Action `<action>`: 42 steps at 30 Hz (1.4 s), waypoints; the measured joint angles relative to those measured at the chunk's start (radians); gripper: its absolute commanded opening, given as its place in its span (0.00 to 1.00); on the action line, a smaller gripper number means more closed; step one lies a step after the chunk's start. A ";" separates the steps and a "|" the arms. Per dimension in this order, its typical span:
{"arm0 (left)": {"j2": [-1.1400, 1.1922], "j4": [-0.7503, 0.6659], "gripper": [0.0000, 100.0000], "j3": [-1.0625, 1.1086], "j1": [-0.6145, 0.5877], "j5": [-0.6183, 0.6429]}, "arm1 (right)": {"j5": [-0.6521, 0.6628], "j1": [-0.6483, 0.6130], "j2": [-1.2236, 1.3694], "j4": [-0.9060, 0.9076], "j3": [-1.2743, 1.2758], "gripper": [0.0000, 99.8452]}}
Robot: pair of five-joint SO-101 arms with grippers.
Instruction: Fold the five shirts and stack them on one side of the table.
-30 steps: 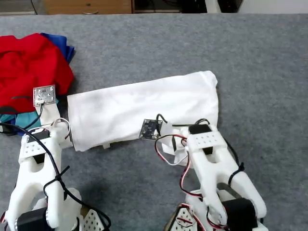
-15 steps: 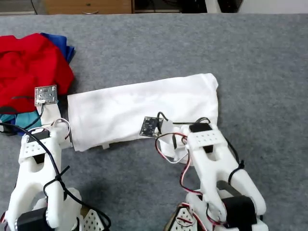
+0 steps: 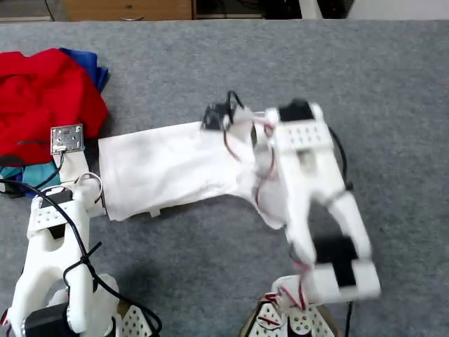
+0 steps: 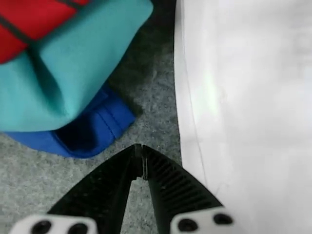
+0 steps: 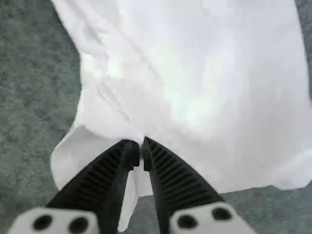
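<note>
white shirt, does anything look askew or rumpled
Yes. The white shirt is flat on its left half only; its right end is pinched in the right end effector, bunched and creased, with the near edge slanting.

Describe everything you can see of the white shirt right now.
The white shirt is plain, thin-looking fabric, lying as a long folded band across the grey table cover, its left end near the pile of coloured shirts. Its right end is lifted and rumpled, pinched in the shut right tool. A hemmed edge runs beside the shut left tool, which looks clear of it.
</note>
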 measured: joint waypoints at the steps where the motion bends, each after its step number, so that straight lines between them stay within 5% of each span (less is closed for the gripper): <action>1: 0.000 0.000 0.02 0.000 0.000 0.000 | 0.009 0.003 0.075 0.020 -0.089 0.00; 6: 0.000 0.000 0.02 0.000 0.000 0.000 | 0.083 0.006 0.459 0.175 -0.577 0.00; 11: 0.000 0.000 0.02 0.000 0.000 -0.009 | 0.141 0.029 0.824 0.324 -1.068 0.19; 16: 0.000 0.000 0.02 0.000 0.000 -0.031 | 0.101 0.068 1.053 0.385 -1.471 0.25; 25: 0.000 0.000 0.02 0.000 0.000 -0.031 | -0.101 0.141 0.959 0.387 -1.689 0.02; 30: 0.000 0.000 0.02 0.000 0.000 -0.031 | -0.149 0.166 0.761 0.388 -1.514 0.00; 36: 0.000 0.000 0.02 0.000 0.000 -0.031 | -0.160 0.141 0.358 0.364 -0.835 0.00; 42: 0.000 0.000 0.02 0.000 0.000 -0.031 | -0.183 0.043 0.015 0.014 -0.094 0.00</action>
